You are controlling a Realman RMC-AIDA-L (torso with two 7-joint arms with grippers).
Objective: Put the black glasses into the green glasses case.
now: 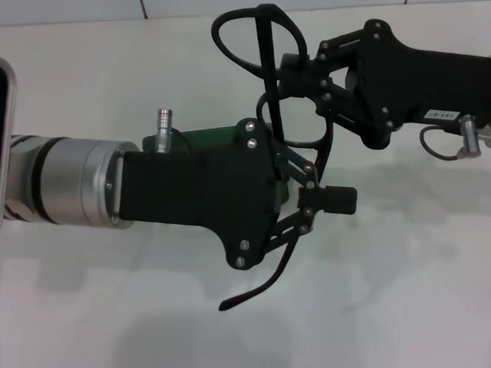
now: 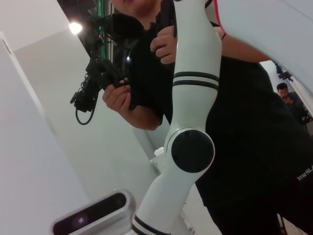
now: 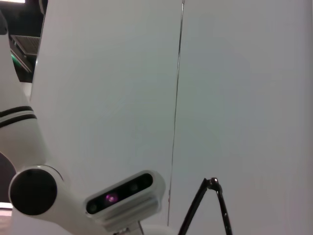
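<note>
Both grippers meet over the green glasses case (image 1: 196, 138) — right gripper (image 1: 294, 74) clamps the black glasses (image 1: 267, 77); left gripper (image 1: 315, 196) — grip unclear

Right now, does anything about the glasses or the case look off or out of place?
Yes. The black glasses hang in midair, tilted on edge between the left gripper and right gripper, one temple dangling below. The green glasses case is almost hidden under the left gripper.

White table (image 1: 414, 307), green glasses case (image 1: 203, 138) lying on it, mostly hidden
</note>
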